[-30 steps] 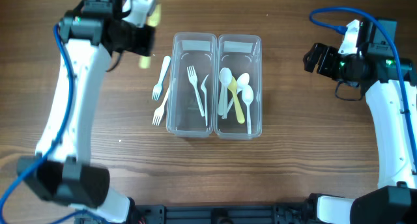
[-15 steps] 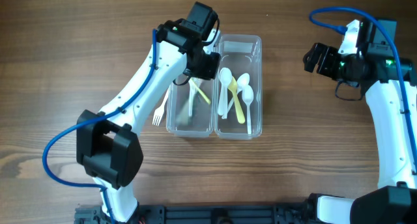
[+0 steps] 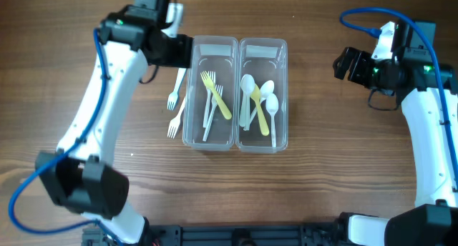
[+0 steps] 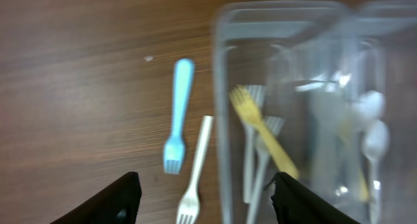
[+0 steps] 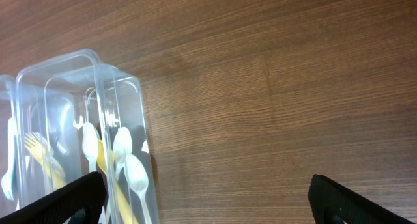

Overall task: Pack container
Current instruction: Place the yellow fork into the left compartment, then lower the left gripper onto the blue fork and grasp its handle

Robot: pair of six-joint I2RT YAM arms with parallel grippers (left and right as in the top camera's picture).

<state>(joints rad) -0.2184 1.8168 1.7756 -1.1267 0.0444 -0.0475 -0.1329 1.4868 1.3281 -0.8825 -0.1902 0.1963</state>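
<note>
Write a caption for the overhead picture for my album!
Open left gripper near two loose forks; yellow fork in the left bin, spoons in the right bin.

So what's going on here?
Cutlery is being packed into two clear containers: forks, with a yellow fork on top, in one, spoons in the other. The left arm's fingers hover open and empty near a light blue fork and a white fork on the table. The right arm's fingers are open, off to the side.
</note>
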